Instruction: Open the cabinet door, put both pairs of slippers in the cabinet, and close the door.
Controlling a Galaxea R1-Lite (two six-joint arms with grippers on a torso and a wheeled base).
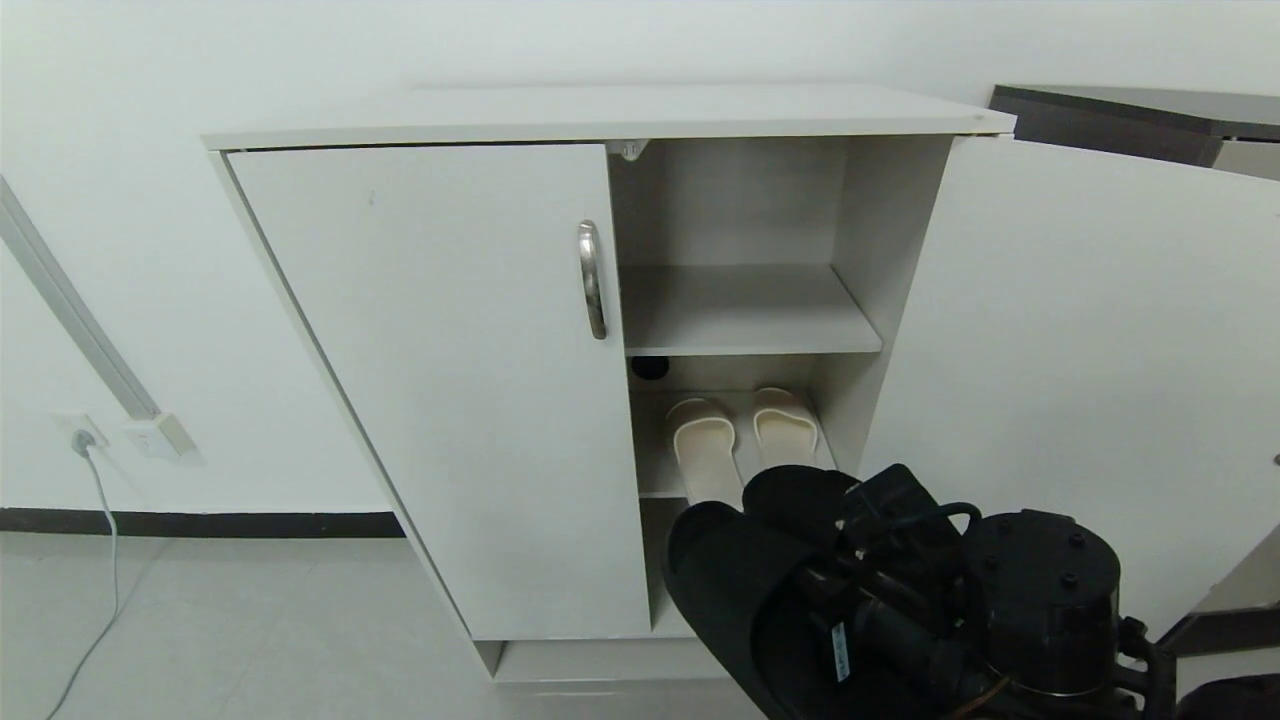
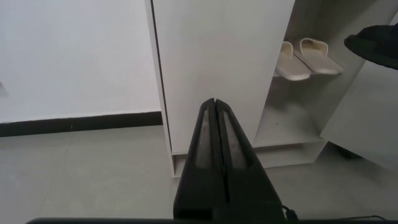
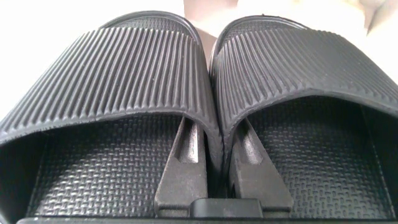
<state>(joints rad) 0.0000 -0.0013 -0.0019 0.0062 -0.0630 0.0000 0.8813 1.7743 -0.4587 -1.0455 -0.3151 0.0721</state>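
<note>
L gripper (image 2: pixel 214 134) hangs low before the white wooden cabinet (image 1: pixel 420 400), fingers pressed together, holding nothing; we park it clear of the work. The pale cream foam slippers (image 1: pixel 745 435) fill the mid shelf (image 1: pixel 650 462). R gripper (image 3: pixel 217 171) pinches the adjoining inner walls of the black ribbed rubber slippers (image 1: pixel 760 570), toes toward the opening. We judge the free upper shelf (image 1: pixel 745 310) or bottom bay (image 1: pixel 652 580) best. Go in level, toes first, w/o clipping the shelf edge or the swung-out R door (image 1: pixel 1080 380). Set down flat, then let go.
</note>
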